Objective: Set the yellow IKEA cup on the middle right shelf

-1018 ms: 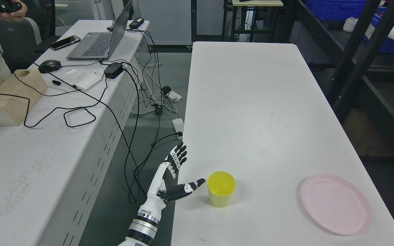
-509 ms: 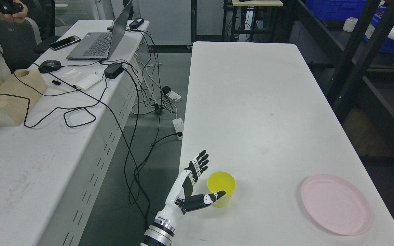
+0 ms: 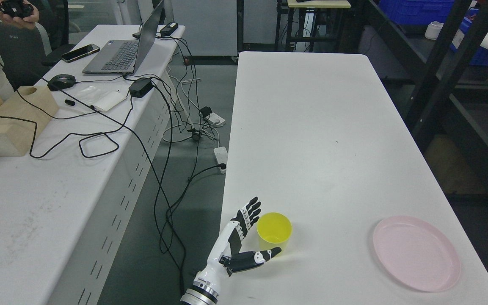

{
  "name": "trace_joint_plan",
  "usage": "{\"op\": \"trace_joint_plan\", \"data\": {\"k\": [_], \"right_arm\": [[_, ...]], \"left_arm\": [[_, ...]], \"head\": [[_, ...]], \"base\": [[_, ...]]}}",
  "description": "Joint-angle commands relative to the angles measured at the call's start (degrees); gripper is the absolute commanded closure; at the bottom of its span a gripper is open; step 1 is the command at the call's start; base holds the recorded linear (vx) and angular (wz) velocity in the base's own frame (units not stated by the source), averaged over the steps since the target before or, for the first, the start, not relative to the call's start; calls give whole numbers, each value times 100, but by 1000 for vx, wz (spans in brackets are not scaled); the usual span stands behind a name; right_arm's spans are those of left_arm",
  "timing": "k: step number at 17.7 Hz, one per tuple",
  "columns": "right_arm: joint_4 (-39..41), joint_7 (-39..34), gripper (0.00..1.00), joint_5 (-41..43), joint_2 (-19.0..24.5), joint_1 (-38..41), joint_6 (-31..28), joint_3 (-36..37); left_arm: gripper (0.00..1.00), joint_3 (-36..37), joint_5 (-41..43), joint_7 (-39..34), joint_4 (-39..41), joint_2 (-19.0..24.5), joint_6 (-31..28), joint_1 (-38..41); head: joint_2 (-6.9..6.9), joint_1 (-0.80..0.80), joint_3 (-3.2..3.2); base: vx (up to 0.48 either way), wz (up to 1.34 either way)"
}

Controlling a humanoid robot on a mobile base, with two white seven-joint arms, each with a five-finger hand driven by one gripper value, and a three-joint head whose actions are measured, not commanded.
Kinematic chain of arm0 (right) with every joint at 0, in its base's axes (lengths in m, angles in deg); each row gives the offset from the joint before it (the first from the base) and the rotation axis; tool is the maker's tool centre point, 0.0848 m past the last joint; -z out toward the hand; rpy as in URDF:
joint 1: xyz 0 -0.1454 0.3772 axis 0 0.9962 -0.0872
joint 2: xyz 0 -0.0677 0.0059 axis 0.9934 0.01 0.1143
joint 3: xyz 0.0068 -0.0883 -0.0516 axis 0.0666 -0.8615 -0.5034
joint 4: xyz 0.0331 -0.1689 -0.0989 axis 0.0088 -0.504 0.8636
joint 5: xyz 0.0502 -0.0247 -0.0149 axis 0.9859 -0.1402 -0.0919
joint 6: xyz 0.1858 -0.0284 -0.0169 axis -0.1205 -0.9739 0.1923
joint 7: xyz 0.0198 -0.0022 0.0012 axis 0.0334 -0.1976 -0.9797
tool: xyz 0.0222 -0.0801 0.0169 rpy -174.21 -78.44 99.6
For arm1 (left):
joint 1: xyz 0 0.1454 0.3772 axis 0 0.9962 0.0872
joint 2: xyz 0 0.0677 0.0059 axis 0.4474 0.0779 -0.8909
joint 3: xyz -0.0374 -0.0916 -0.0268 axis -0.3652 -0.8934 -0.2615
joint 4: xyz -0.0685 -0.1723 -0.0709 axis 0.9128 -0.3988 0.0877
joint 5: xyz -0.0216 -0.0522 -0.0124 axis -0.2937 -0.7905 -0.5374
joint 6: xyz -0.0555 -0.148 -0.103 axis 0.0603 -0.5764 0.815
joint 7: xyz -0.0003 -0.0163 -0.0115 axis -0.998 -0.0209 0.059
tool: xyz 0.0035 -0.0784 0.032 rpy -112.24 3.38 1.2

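Note:
The yellow cup (image 3: 274, 231) stands upright on the white table (image 3: 311, 127), near its front left edge. My left hand (image 3: 255, 233) is right beside the cup on its left. Its fingers (image 3: 248, 212) are spread and reach along the cup's far left side. Its thumb (image 3: 254, 258) lies across the cup's near side, low at its base. The hand is open around the cup, not closed on it. The dark shelf rack (image 3: 447, 72) stands to the right of the table. My right arm is out of view.
A pink plate (image 3: 416, 253) lies at the table's front right. A second desk (image 3: 36, 178) on the left holds a laptop (image 3: 127, 48), phone, mouse, wooden block and cables. Cables and power strips lie in the gap between the tables. A person's hand shows at the top left.
My left hand has moved right from the table's edge to the cup. Its thumb now lies in front of the cup and its fingers along the cup's far left side.

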Motion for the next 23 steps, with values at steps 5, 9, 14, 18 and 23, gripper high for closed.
{"op": "trace_joint_plan", "data": {"k": [5,9,14,18,23], "right_arm": [[0,-1,1,0,-100,35,-5,0],[0,-1,1,0,-100,35,-5,0],[0,-1,1,0,-100,35,-5,0],[0,-1,1,0,-100,35,-5,0],[0,-1,1,0,-100,35,-5,0]], "left_arm": [[0,-237,-2,-2,-48,100,-284,-13],[0,-245,7,-11,-65,100,-443,-145],[0,-254,7,-11,-276,100,-575,-347],[0,-316,7,-2,-426,100,-725,-611],[0,-193,7,-2,-522,100,-751,-673]], "head": [[0,0,0],[0,0,0],[0,0,0],[0,0,0],[0,0,0]], "base": [[0,0],[0,0],[0,0],[0,0],[0,0]]}}
